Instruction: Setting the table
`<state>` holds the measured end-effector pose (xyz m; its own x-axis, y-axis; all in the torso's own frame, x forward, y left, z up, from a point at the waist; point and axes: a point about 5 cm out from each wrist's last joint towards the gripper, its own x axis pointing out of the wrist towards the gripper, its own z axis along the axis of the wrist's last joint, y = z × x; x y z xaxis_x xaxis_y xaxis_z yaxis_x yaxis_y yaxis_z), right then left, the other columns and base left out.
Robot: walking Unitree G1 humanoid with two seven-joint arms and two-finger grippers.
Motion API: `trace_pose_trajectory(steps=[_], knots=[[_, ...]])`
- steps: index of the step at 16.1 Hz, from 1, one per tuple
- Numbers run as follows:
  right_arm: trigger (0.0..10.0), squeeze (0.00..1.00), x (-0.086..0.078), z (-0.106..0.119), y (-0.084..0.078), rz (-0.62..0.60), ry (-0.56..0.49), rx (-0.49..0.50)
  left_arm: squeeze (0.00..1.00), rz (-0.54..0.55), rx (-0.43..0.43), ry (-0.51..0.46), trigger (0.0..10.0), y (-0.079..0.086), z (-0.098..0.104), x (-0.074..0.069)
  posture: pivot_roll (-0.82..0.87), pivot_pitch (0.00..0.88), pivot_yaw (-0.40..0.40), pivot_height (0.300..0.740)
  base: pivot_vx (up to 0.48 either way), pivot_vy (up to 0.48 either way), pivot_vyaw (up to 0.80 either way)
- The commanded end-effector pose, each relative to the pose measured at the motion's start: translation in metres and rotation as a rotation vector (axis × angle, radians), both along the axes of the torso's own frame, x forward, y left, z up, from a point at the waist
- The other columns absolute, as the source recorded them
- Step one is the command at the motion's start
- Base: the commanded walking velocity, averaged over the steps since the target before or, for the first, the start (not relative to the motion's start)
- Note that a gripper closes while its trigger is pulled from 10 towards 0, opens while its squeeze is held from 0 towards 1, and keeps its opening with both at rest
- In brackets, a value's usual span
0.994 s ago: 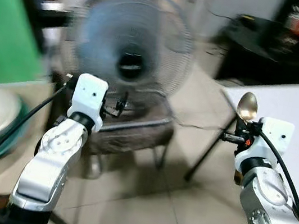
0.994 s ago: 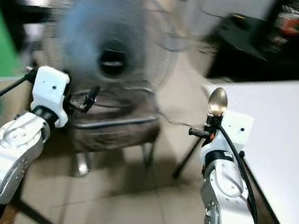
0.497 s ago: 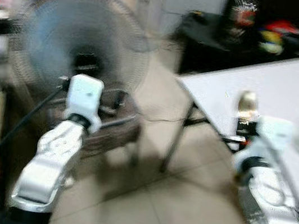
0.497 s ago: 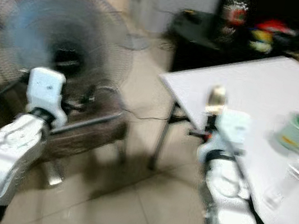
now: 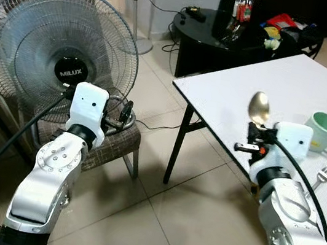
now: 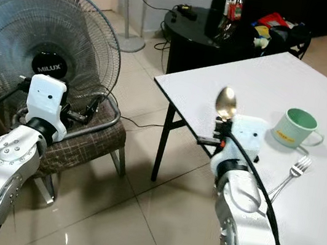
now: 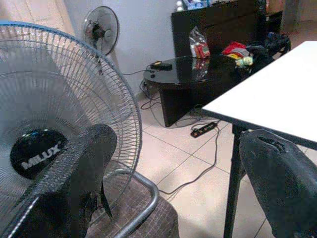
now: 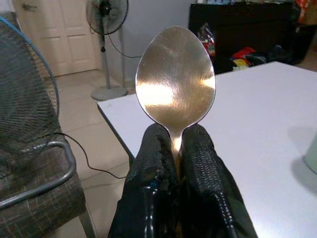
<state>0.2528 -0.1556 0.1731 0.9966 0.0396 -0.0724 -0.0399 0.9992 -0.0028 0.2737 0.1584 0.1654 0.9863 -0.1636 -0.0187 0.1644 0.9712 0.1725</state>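
Right gripper (image 8: 174, 148) pinches metal spoon (image 8: 175, 79) by handle, bowl upright, raised beside near edge of white table (image 5: 243, 91). Green mug (image 5: 323, 130) and fork (image 5: 324, 171) rest on table, near each other. Left gripper (image 7: 168, 178) spread wide, holding nothing, raised before MILUX fan (image 5: 57, 50) standing on chair (image 5: 119, 143).

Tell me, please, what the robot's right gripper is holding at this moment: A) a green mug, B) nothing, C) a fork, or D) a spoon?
D: the right gripper is shut on the neck of a spoon, bowl upward; the fork and mug lie on the table.
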Motion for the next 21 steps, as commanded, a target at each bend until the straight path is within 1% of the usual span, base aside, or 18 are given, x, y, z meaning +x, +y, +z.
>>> trace_pose_trajectory(steps=[1,3,4,6,8,11,12,13,14,15,17,18,19,21], knots=[[10.0,0.00,0.001,0.008,0.002,0.009,-0.039,0.009,0.00,0.002,0.008,-0.021,10.0,0.004,0.008,0.003,0.04,0.000,0.026,0.740,0.285,0.000,0.00],[10.0,0.00,0.004,0.004,0.000,-0.008,-0.032,-0.003,0.00,-0.009,0.015,-0.022,10.0,0.002,0.009,0.005,0.04,0.000,0.027,0.740,0.289,0.000,-0.28],[10.0,0.00,0.006,0.006,0.000,-0.020,-0.036,0.011,0.00,-0.011,0.010,-0.028,10.0,0.003,0.012,0.007,0.04,0.000,0.026,0.740,0.289,0.000,-0.80],[10.0,0.00,0.007,0.007,-0.001,-0.018,-0.040,0.007,0.00,-0.015,0.014,-0.019,10.0,0.001,0.010,0.007,0.04,0.000,0.041,0.740,0.287,0.000,-0.80],[10.0,0.00,0.007,0.008,-0.001,-0.019,-0.046,0.000,0.00,-0.021,0.003,-0.016,10.0,0.000,0.010,0.007,0.03,0.000,0.032,0.740,0.287,0.000,-0.72],[10.0,0.00,0.006,0.009,-0.001,-0.015,-0.054,-0.007,0.00,-0.003,0.000,-0.017,10.0,0.002,0.010,0.008,0.03,0.000,0.036,0.740,0.289,0.000,0.00],[10.0,0.00,0.007,0.013,-0.004,-0.050,-0.064,0.002,0.00,-0.020,-0.004,-0.017,10.0,0.001,0.012,0.008,0.02,0.000,0.029,0.740,0.311,0.000,0.00],[10.0,0.00,0.007,0.015,-0.004,-0.058,-0.067,0.010,0.00,-0.019,-0.006,-0.019,10.0,0.001,0.013,0.008,0.02,0.000,0.029,0.740,0.319,0.000,0.00],[10.0,0.00,0.006,0.017,-0.007,-0.066,-0.088,-0.049,0.00,-0.010,-0.005,-0.017,10.0,0.001,0.011,0.009,0.02,0.000,0.029,0.740,0.319,0.000,0.00],[10.0,0.00,0.006,0.014,-0.009,-0.067,-0.092,-0.086,0.00,-0.015,-0.003,-0.015,10.0,0.001,0.010,0.008,0.03,0.000,0.023,0.740,0.319,0.000,0.00],[10.0,0.00,0.006,0.015,-0.009,-0.071,-0.087,-0.072,0.00,-0.017,0.000,-0.020,10.0,0.002,0.013,0.008,0.03,0.000,0.016,0.740,0.330,0.000,0.00],[10.0,0.00,0.006,0.014,-0.009,-0.067,-0.084,-0.042,0.00,0.000,0.002,-0.028,10.0,0.005,0.015,0.010,0.03,0.000,0.022,0.740,0.341,0.000,0.00],[10.0,0.00,0.007,0.011,-0.008,-0.060,-0.075,-0.031,0.00,-0.004,0.000,-0.026,10.0,0.004,0.013,0.010,0.03,0.000,0.022,0.740,0.345,0.000,-0.62],[10.0,0.00,0.009,0.017,-0.003,-0.053,-0.089,-0.020,0.00,-0.014,-0.004,-0.033,10.0,0.004,0.017,0.011,0.03,0.000,0.025,0.740,0.345,0.000,-0.79]])
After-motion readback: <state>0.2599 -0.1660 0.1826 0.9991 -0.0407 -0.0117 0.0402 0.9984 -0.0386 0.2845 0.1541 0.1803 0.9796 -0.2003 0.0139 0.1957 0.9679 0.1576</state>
